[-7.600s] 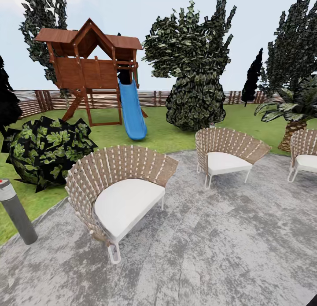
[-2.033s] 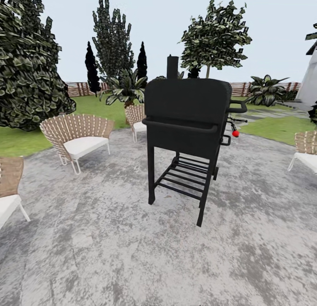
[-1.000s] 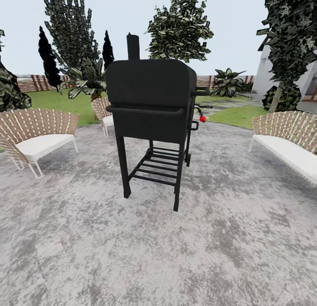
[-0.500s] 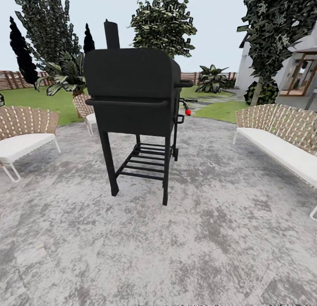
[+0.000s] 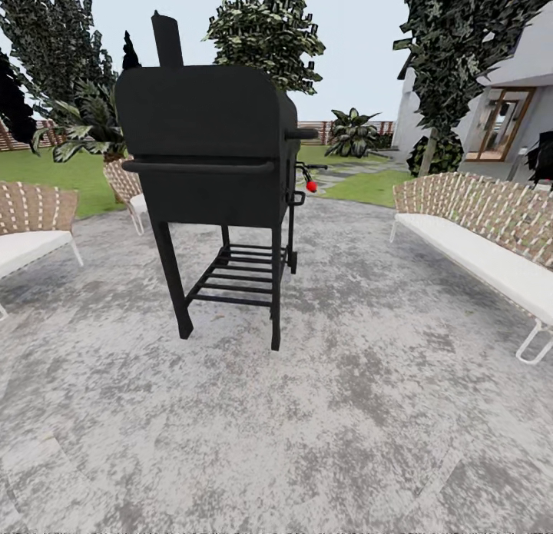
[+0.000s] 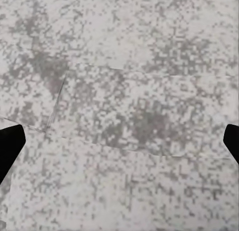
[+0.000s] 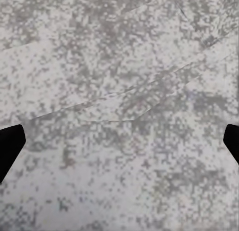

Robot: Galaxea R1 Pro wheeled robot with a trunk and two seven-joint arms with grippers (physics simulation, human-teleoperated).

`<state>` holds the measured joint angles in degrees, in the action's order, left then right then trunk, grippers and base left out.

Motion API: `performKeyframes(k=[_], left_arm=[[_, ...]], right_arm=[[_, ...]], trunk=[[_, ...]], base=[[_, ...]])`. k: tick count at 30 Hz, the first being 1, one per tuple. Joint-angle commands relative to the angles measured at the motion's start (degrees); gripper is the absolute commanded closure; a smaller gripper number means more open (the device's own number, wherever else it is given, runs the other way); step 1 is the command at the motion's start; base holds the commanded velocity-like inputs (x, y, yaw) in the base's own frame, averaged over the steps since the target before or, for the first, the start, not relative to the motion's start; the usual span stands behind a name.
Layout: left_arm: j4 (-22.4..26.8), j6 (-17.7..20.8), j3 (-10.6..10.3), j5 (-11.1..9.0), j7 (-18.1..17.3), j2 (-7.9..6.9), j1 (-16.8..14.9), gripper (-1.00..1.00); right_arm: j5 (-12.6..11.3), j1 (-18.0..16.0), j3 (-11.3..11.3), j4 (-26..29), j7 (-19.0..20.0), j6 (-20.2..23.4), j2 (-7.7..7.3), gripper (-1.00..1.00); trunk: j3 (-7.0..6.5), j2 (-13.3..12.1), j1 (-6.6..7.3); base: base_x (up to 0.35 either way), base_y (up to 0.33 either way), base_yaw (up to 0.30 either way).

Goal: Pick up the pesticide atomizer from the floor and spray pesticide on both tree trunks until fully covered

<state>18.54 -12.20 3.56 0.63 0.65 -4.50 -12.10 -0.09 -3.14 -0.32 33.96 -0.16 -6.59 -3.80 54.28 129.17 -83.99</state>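
No readable text, label, brand, number or sign is found. The black grill [image 5: 207, 150], the woven bench [image 5: 491, 234], the house wall [image 5: 530, 65] and the grey paving [image 5: 346, 411] are unmarked.

You face a matt black grill [image 5: 207, 157] with a red knob [image 5: 311, 186] on mottled grey-and-white paving [image 5: 346, 411]. The woven tan-and-cream bench [image 5: 491, 219] carries a white cushion [image 5: 484, 261]; behind it lies green lawn [image 5: 369, 187].
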Motion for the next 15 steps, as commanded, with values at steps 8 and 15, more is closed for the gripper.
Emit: performKeyframes(k=[8,15], left_arm=[[-0.1,-0.2,0.1,0.1,0.0,0.02,0.0,-1.0],[-0.1,-0.2,0.1,0.1,0.0,0.02,0.0,-1.0]], right_arm=[[0.1,0.0,0.0,0.0,0.0,-0.2,0.01,-1.0],[0.1,0.0,0.1,-0.1,0.0,-0.2,0.01,-1.0]], trunk=[[1.5,3.2,-1.75],[2.75,6.0,-3.29]], base=[[0.0,0.0,-0.002],[0.0,0.0,0.0]])
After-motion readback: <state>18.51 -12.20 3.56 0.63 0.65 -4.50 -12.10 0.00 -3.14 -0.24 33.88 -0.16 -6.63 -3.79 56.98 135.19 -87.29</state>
